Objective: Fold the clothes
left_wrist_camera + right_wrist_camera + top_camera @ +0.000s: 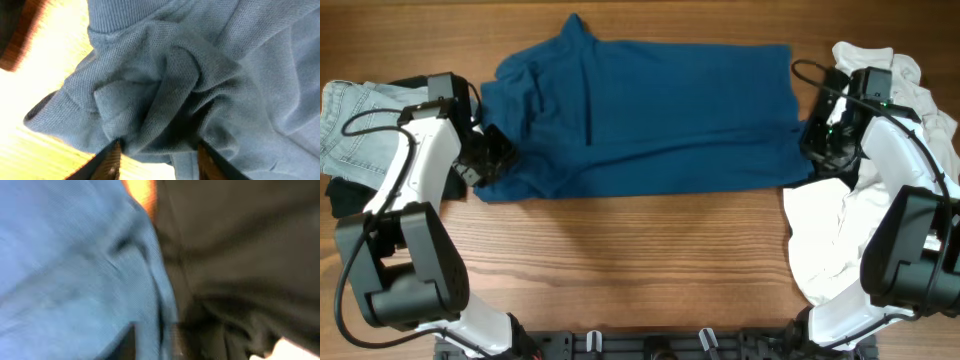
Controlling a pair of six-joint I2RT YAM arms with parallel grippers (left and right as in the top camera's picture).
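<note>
The deep-blue short-sleeved shirt lies spread across the far middle of the table. My left gripper is at its lower left corner, and in the left wrist view its fingers are part open over a bunched fold of blue fabric. My right gripper is at the shirt's right edge, and its fingers are closing at the blue hem, with dark cloth beside it. White garments are heaped at the right. Pale-blue jeans lie on a black garment at the left.
The wooden table shows bare in front of the shirt. The white heap lies under and around my right arm. The jeans and black garment lie behind my left arm at the table's left edge.
</note>
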